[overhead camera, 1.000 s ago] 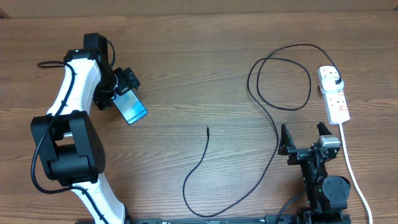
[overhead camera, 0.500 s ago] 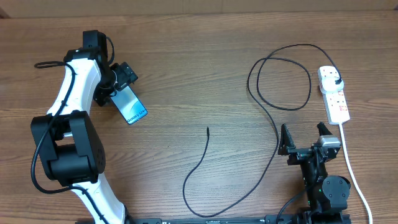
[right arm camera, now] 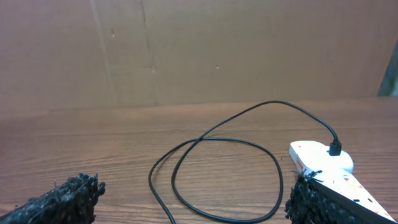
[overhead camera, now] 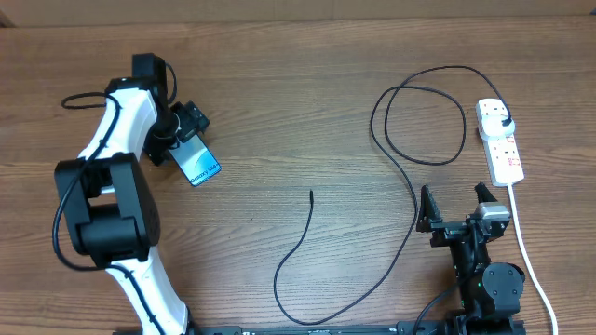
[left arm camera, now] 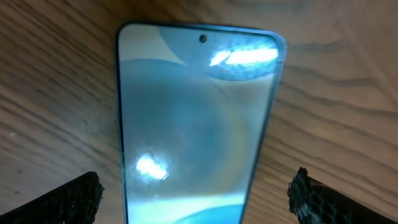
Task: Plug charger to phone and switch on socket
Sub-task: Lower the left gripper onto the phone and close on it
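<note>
While your left gripper (overhead camera: pixel 186 126) hangs over the phone (overhead camera: pixel 198 164), its jaws stand wide open and hold nothing. The phone lies flat on the wooden table (overhead camera: pixel 298 65), on the left side and toward the far edge. Its long side runs from far-left to near-right, and the gripper sits at the far-left end.

In the left wrist view the phone (left arm camera: pixel 196 118) points straight away from the gripper (left arm camera: pixel 199 199). One black finger (left arm camera: pixel 74 196) stands on each side of it, and there is a gap on both sides. So the jaws are set across the narrow way of the phone. I think closing them would catch it by its long edges.

The screen glows pale blue-green and has a thin dark rim. A small camera hole shows at the end away from the fingers. Lamp light shines off the glass.

The charger cable (overhead camera: pixel 300 240) lies well apart, to the right of the phone and on the nearer side. Its connector tip (overhead camera: pixel 311 194) rests about midway between the two arms. The plug head (overhead camera: pixel 503 121) already sits in the white power strip (overhead camera: pixel 507 154) at the far right. Your right gripper (overhead camera: pixel 456 207) is wide open too and empty. It sits at the near right, and the cable passes just to its left.
</note>
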